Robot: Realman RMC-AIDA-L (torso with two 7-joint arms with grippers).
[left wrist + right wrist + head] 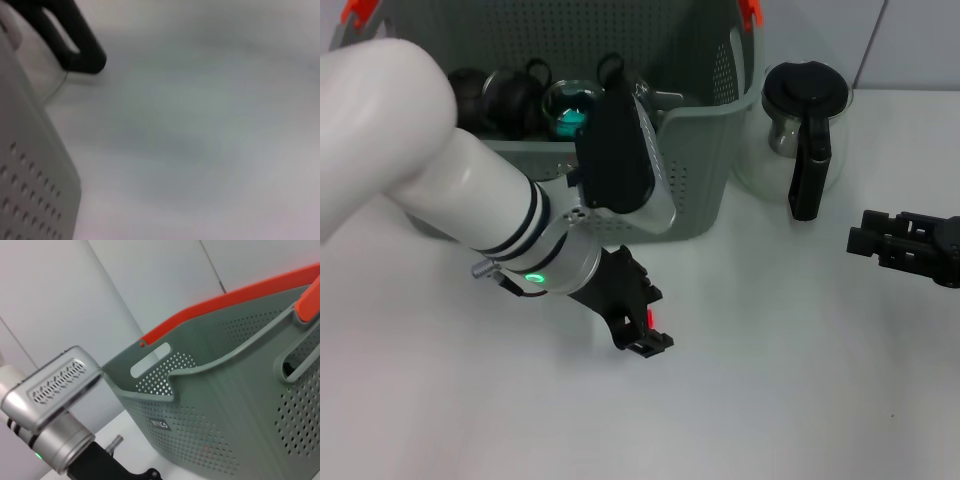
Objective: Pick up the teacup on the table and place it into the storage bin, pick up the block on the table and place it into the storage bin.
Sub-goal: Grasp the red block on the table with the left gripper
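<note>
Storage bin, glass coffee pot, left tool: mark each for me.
storage bin (705,175): head view, perforated front wall.
glass coffee pot (810,165): head view, black handle.
left tool (642,330): head view, low over the table in front of the bin.

Layout on the white desk (770,400)

Grey-green perforated plastic storage bin (705,160) sits at the back, glass coffee pot with black handle (804,135) just beside it on the right, cups inside.

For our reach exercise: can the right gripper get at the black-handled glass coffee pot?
Probably yes: only bare white table separates the right gripper from the glass coffee pot; the left gripper is before the grey-green storage bin.
</note>
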